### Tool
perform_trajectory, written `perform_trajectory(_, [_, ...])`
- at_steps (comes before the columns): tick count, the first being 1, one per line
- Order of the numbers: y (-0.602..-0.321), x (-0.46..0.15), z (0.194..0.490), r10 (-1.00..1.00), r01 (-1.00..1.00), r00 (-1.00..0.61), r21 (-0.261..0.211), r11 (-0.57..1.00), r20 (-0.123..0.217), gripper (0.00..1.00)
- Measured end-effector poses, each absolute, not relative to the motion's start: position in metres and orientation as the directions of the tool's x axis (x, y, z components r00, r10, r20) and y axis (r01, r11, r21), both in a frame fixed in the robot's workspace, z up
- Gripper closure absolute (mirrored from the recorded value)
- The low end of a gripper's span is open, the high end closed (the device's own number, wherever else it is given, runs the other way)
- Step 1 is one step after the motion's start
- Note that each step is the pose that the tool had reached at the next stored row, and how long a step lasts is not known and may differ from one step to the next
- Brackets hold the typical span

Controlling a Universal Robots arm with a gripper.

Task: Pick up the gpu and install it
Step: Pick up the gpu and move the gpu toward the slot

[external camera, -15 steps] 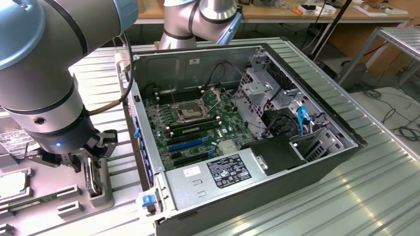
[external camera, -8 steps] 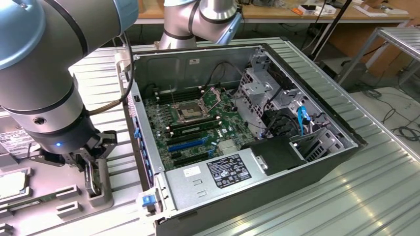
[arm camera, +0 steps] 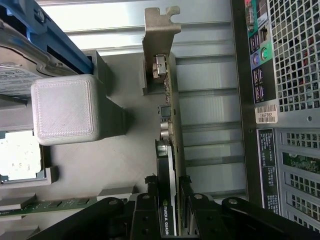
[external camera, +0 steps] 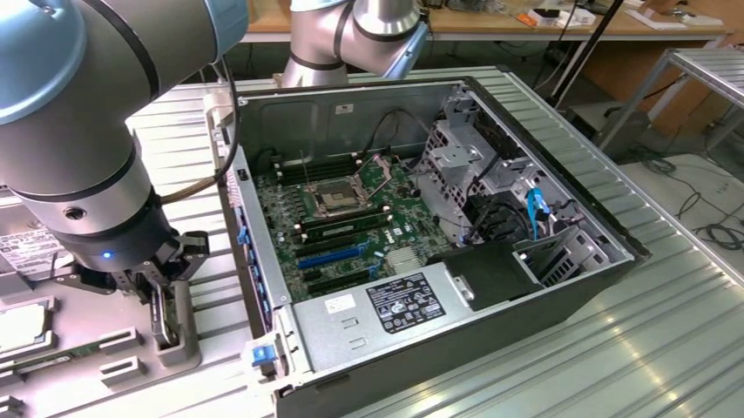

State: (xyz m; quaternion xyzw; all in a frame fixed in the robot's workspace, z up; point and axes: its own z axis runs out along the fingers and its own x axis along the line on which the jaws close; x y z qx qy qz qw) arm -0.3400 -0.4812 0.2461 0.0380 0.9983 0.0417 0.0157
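My pincer (external camera: 157,306) clamps the gpu (arm camera: 168,125) standing on edge in its grey holder (external camera: 177,348), lower left of the exterior view, beside the open computer case (external camera: 581,305).

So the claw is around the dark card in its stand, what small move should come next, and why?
Probably a slow, straight lift. The claw looks closed on the thin dark graphics card with the silvery end bracket, which stands on edge in the grey plastic holder; pulling sideways could jam it there.
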Motion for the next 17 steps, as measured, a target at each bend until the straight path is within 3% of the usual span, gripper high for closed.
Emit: perform_trajectory(17, [-0.4812, -0.3400, 0.2462, 0.077, 0.075, -0.997, 0.084, 0.994, -0.028, 0.73])
